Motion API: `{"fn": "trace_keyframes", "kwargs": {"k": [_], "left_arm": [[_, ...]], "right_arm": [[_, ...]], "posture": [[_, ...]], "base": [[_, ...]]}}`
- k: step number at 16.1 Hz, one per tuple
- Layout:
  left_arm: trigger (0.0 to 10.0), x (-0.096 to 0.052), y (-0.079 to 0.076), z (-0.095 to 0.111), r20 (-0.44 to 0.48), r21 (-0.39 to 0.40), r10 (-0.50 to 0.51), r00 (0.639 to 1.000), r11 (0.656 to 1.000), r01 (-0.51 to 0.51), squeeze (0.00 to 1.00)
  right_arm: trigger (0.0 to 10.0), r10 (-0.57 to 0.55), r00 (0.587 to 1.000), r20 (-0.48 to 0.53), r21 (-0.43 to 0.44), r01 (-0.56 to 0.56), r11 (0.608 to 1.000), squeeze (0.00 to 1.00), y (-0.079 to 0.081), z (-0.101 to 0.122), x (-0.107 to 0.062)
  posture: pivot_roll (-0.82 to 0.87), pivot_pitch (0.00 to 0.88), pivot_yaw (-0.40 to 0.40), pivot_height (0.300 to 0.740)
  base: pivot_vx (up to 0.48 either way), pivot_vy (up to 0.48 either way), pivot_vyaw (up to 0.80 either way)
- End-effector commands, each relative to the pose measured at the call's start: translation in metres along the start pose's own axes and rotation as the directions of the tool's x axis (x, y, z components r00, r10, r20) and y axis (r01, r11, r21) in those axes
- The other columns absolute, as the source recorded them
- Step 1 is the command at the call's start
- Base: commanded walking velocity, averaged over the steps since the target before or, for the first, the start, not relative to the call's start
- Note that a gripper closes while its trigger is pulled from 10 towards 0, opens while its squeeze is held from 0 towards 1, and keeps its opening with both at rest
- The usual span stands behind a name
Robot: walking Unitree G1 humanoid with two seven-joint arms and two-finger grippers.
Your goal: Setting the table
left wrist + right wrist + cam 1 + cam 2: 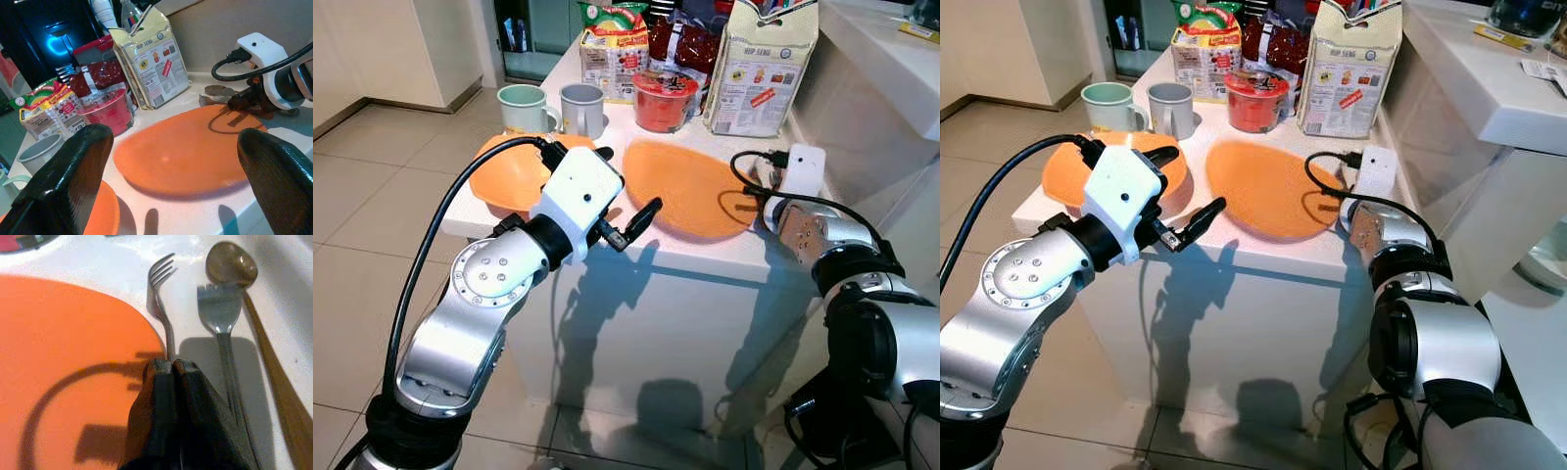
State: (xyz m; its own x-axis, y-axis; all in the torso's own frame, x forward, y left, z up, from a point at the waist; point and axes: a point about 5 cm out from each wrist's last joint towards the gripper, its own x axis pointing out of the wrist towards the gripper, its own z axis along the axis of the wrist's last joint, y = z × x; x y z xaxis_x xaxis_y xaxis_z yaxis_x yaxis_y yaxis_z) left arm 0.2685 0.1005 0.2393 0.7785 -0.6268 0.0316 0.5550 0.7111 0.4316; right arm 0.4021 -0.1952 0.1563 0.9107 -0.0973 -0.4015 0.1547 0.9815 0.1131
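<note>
Pinching fork (164, 313) handle, right claw (172, 366)

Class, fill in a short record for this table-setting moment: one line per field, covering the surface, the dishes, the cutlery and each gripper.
Surface: white counter
Dishes: flat orange plate; orange bowl to its left
Mugs: green mug and grey mug behind the bowl
Cutlery: two forks, the left fork and the right fork, and a spoon, all right of the plate
Left gripper: open, in front of the plate's near edge
Right gripper: shut on the left fork's handle at the plate's right edge
</note>
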Motion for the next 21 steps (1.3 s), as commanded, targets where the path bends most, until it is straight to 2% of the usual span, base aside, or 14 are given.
{"fn": "trace_keyframes", "kwargs": {"k": [1, 4, 9, 10, 13, 16, 17, 19, 20, 21], "left_arm": [[10.0, 0.002, 0.003, 0.002, 0.006, 0.013, 0.013, 1.0, 1.0, -0.013, 0.0], [10.0, 0.002, 0.004, 0.001, 0.006, 0.017, 0.022, 1.0, 1.0, -0.022, 0.0], [10.0, 0.002, 0.005, 0.002, 0.009, 0.02, 0.033, 0.999, 0.999, -0.033, 0.0], [10.0, 0.002, 0.006, 0.002, 0.012, 0.021, 0.037, 0.999, 0.999, -0.037, 0.0], [10.0, 0.002, 0.007, 0.002, 0.014, 0.023, 0.042, 0.999, 0.999, -0.042, 0.0], [10.0, 0.003, 0.007, 0.0, 0.014, 0.021, 0.052, 0.999, 0.998, -0.052, 0.0], [10.0, 0.002, 0.008, -0.001, 0.012, 0.017, 0.066, 0.998, 0.998, -0.066, 0.0], [10.0, 0.0, 0.016, -0.008, -0.01, -0.009, 0.156, 0.988, 0.988, -0.156, 0.0], [10.0, 0.0, 0.019, -0.009, -0.014, -0.011, 0.179, 0.984, 0.984, -0.179, 0.0], [10.0, 0.0, 0.025, -0.011, -0.015, -0.015, 0.237, 0.971, 0.971, -0.237, 0.0]], "right_arm": [[0.0, -0.026, 1.0, 0.012, 0.013, 0.026, 1.0, 0.0, -0.002, 0.004, 0.0], [0.0, -0.003, 0.998, 0.07, 0.001, 0.003, 1.0, 0.0, 0.005, 0.017, -0.001], [0.0, 0.028, 0.989, 0.142, -0.09, -0.016, 0.996, 0.0, 0.012, 0.029, -0.003], [0.0, 0.034, 0.98, 0.198, -0.165, -0.001, 0.986, 0.0, 0.016, 0.036, -0.004], [0.0, 0.062, 0.957, 0.282, -0.259, 0.014, 0.966, 0.0, 0.023, 0.046, -0.007], [0.0, 0.132, 0.918, 0.374, -0.356, 0.011, 0.934, 0.0, 0.036, 0.054, -0.011], [0.0, 0.164, 0.898, 0.409, -0.379, 0.004, 0.925, 0.0, 0.041, 0.056, -0.013], [0.0, 0.265, 0.799, 0.539, -0.399, -0.035, 0.916, 0.0, 0.055, 0.059, -0.024], [0.0, 0.29, 0.772, 0.566, -0.4, -0.05, 0.915, 0.0, 0.058, 0.059, -0.028], [0.0, 0.34, 0.712, 0.614, -0.404, -0.086, 0.911, 0.0, 0.064, 0.058, -0.036]], "posture": [[0.11, 0.0, -0.058, 0.74], [0.11, 0.0, -0.061, 0.74], [0.11, 0.0, -0.067, 0.74], [0.11, 0.0, -0.066, 0.74], [0.11, 0.0, -0.064, 0.74], [0.1, 0.0, -0.062, 0.74], [0.1, 0.0, -0.059, 0.74], [0.1, 0.0, -0.042, 0.74], [0.1, 0.0, -0.042, 0.74], [0.08, 0.0, -0.034, 0.74]], "base": [[0.0, 0.0, 0.0], [0.0, 0.0, 0.0], [0.0, 0.0, 0.0], [0.0, 0.0, 0.0], [0.0, 0.0, 0.0], [0.0, 0.0, 0.0], [0.0, 0.0, 0.0], [0.0, 0.0, 0.0], [0.0, 0.0, 0.0], [0.0, 0.0, 0.0]]}}
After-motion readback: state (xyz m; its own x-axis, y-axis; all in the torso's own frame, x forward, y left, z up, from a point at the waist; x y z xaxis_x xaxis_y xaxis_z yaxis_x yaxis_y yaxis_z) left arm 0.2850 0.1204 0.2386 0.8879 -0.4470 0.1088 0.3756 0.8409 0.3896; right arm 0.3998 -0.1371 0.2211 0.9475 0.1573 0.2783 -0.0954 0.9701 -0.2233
